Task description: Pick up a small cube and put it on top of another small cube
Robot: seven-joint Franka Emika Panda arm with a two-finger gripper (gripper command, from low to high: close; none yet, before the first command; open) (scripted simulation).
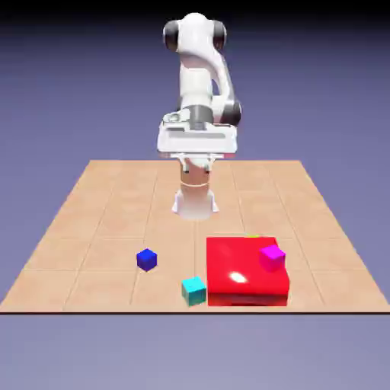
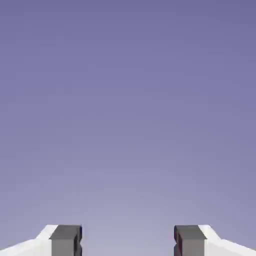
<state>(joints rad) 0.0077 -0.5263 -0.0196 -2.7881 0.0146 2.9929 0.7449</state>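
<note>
End effector (image 1: 197, 167) raised above the counter (image 1: 114, 221) — fingertips apart. Blue cube (image 1: 147, 260) on the counter, at about seven o'clock from the robot base (image 1: 195, 204); cyan cube (image 1: 194, 291) at roughly four o'clock from it — not touching.

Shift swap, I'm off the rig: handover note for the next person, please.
Gripper: open, holding nothing, raised above the table.
Dark blue cube: on the table, toward the exterior view's left.
Cyan cube: on the table, beside the front left of the red block in the exterior view.
Magenta cube: on top of the red block.
Done: no small cube stacked on another.
Left: pick one small cube, place it on another, release.
</note>
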